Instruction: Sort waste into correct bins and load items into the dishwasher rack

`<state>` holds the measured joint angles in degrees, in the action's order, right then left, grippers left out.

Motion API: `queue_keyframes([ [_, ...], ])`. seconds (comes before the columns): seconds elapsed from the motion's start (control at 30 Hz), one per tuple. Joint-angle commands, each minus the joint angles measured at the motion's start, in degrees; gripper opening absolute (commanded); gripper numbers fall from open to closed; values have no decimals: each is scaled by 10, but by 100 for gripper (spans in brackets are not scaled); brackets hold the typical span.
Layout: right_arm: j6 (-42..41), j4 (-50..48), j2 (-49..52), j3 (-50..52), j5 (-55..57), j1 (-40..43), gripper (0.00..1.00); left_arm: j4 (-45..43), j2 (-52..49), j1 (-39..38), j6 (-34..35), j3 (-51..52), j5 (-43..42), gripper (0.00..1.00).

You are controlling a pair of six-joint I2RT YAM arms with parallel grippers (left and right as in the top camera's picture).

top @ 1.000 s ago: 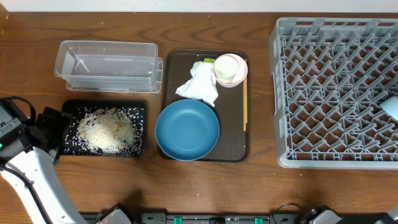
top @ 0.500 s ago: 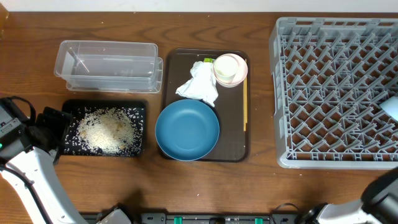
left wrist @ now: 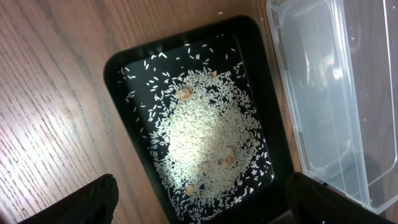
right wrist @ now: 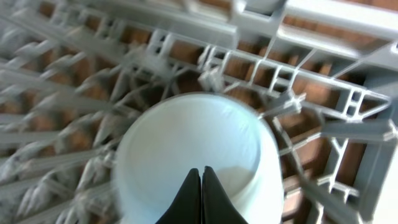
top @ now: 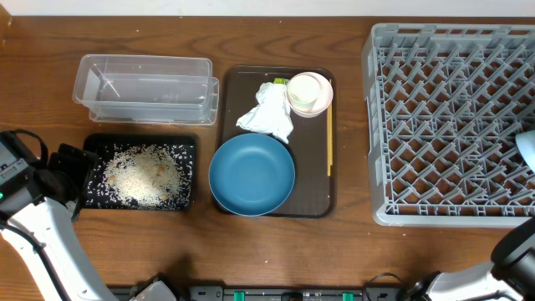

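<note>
Bowl (right wrist: 186, 137) full in right wrist view, mere sliver overhead.

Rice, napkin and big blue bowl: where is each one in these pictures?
rice (left wrist: 205, 140), left wrist view, middle of the heap.
napkin (top: 267, 114), overhead view, centre of the crumple.
big blue bowl (top: 251, 175), overhead view, inner floor.

Showing warm wood grain with a low satin sheen across the desk (top: 167, 251). Catching glare on the clear, glossy plastic container (top: 142, 88) near the far left corner. Looking matt on the black tray (left wrist: 249, 31), dusted with dry, chalky white rice grains (left wrist: 205, 137). Reading smooth and semi-gloss on the large blue bowl (top: 251, 174), soft and creased on the paper napkin (top: 267, 113), dull and moulded on the grey plastic rack (top: 451, 125). Appearing smooth, pale and blurred on the small bowl (right wrist: 193, 137).
</note>
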<state>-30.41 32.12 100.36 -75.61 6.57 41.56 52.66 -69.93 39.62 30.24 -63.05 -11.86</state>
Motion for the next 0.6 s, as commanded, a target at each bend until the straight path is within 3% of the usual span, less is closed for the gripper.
queue_keyframes([
  [0.0,9,9,-54,-1,-59,-3,4,2,-1,2,5,-9,-1,89],
  [0.2,9,22,-102,-1,-102,-3,7,2,-1,2,5,-9,-1,89],
  [0.4,9,-1,-86,-1,16,-3,8,2,-1,2,5,-9,-1,89],
  [0.57,9,-36,-29,-1,43,-2,3,2,-1,2,5,-9,-1,89],
])
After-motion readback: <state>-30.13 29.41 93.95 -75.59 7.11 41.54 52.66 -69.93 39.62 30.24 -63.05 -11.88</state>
